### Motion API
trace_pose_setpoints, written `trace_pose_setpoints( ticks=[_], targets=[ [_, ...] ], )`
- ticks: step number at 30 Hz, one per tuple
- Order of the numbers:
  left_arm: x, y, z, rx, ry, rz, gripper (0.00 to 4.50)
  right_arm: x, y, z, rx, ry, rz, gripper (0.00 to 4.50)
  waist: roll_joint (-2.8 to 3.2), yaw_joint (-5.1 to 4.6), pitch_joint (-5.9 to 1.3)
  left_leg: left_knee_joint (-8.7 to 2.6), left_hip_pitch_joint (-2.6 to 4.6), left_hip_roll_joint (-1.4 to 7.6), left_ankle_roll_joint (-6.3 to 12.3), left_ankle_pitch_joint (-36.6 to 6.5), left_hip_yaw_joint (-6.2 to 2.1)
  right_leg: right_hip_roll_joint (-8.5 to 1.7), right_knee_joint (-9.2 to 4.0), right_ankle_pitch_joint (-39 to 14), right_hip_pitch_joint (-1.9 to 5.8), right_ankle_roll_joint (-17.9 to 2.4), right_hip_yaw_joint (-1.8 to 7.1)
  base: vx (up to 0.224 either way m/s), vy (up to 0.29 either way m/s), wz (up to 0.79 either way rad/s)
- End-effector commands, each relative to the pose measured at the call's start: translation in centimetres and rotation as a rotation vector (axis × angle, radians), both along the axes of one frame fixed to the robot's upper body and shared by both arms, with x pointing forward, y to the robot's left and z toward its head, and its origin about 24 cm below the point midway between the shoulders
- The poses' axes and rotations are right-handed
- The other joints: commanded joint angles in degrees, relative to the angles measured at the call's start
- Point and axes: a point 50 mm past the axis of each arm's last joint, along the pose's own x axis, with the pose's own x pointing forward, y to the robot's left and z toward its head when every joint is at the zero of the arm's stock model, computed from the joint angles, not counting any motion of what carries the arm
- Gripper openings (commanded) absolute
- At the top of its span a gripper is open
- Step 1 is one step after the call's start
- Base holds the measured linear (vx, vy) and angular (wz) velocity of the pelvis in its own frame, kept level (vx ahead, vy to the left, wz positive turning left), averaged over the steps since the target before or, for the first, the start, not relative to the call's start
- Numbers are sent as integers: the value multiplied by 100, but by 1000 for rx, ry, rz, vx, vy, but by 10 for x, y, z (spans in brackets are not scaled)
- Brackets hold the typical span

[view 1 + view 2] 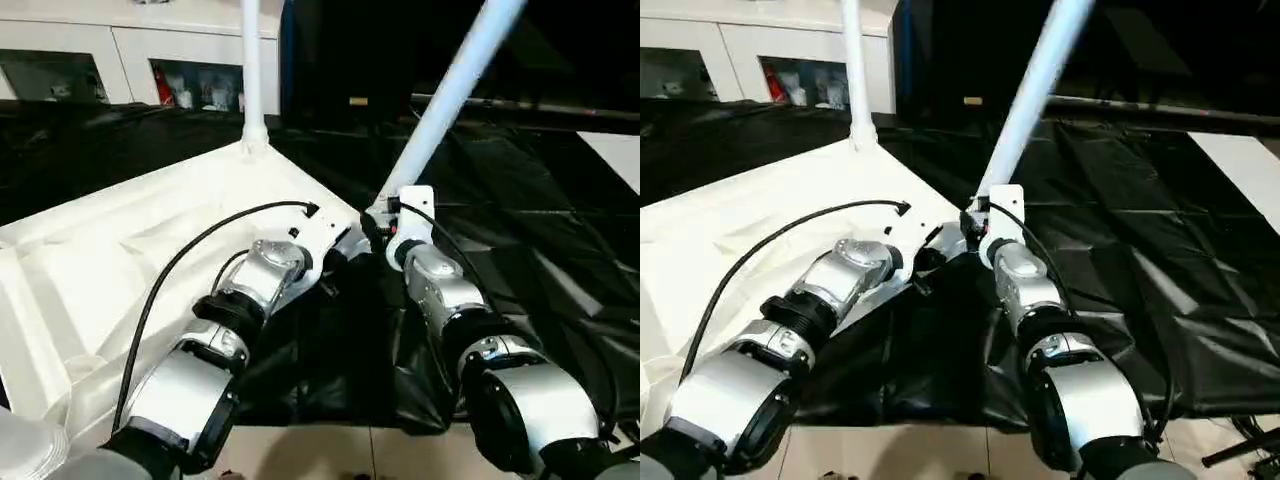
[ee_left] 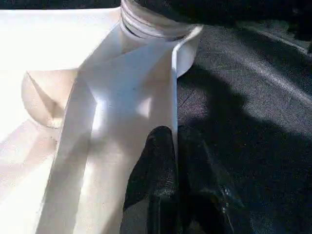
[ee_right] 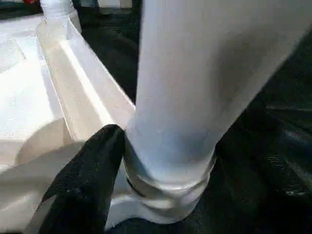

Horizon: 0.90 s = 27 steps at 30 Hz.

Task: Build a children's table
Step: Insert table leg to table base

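Beside the right gripper (image 1: 385,225), closed on the tilted leg (image 1: 452,95) in its corner socket, left gripper (image 2: 170,146) pinches the upturned tabletop (image 1: 120,260) rim; far leg (image 1: 251,70) upright, others likely pending.

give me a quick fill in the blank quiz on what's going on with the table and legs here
1. The white table top lies on a ____ sheet.
2. The far leg stands upright, while the near leg stands ____.
3. The right tool is at the near leg's ____ end.
4. The left tool clamps the table top's ____.

Missing words: black; tilted; lower; edge
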Motion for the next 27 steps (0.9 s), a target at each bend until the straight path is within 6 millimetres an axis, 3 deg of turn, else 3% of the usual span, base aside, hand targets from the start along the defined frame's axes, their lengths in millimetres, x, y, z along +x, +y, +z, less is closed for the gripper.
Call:
trace_pose_setpoints(
  ticks=[1,2,4,6,9,11,14,16,18,21,24,25,26,27],
  targets=[
    [3,6,1,8,-14,14,0,0,-7,-2,-4,9,-15,357,9,23,-333,-446,107,231,-15,-2560,-104,-399,-400,-2418,168,-827,243,0,0,0],
    [3,6,1,8,-14,13,0,0,-8,-1,9,1,-12,380,1,43,-340,-440,72,232,45,-2258,-78,-403,-365,-2171,189,-898,260,0,0,0],
    [3,5,1,7,-15,9,0,1,-9,1,24,-12,-12,380,-2,84,-335,-409,80,234,142,-1964,-34,-401,-344,-2000,174,-987,274,0,0,0],
    [3,5,1,5,-14,5,0,1,-9,2,35,-23,-12,341,-13,107,-343,-398,80,238,174,-1826,-18,-394,-318,-1923,185,-1030,274,0,0,0],
    [2,5,1,4,-13,-1,0,1,-9,2,36,-32,-4,343,-14,151,-358,-384,82,245,211,-1688,-3,-388,-297,-1915,187,-1060,273,0,0,0],
    [2,5,0,4,-12,-3,0,1,-9,2,36,-32,-2,300,-17,169,-366,-372,74,241,213,-1574,5,-375,-265,-1746,191,-1119,283,27,-16,2],
    [2,5,0,4,-12,-9,0,0,-9,0,38,-29,2,306,-17,201,-397,-331,60,230,288,-1282,27,-356,-167,-1229,209,-1284,296,55,-29,3],
    [1,5,-1,9,-19,-27,0,-2,-9,-2,42,-26,7,267,-10,213,-416,-304,26,231,386,-876,35,-338,-80,-627,255,-1422,292,26,-13,0],
    [0,5,-2,9,-22,-45,0,-3,-8,-3,45,-26,10,253,-12,223,-420,-286,35,224,460,-751,48,-333,-51,-383,265,-1517,294,0,0,0],
    [-2,4,-2,11,-36,-90,0,-4,-7,-6,51,-24,16,222,-9,241,-407,-288,49,228,471,-904,59,-340,-77,-617,262,-1505,295,0,0,0],
    [-6,5,-3,27,-80,-197,0,-6,-5,-7,52,-27,23,202,6,261,-382,-316,69,240,318,-1221,54,-346,-149,-1219,236,-1354,299,0,0,0],
    [-6,5,-3,27,-80,-197,0,-6,-5,-7,52,-27,23,192,43,268,-377,-321,82,240,268,-1297,49,-344,-156,-1323,224,-1325,301,0,0,0],
    [-9,8,-3,48,-101,-273,0,-6,-5,-7,51,-30,24,179,18,259,-368,-335,84,241,159,-1508,43,-344,-182,-1605,218,-1226,304,0,0,0],
    [-9,8,-4,50,-103,-285,0,-6,-5,-7,51,-30,24,170,32,263,-371,-340,90,246,144,-1544,34,-353,-192,-1670,208,-1191,308,0,0,0]
  ],
)
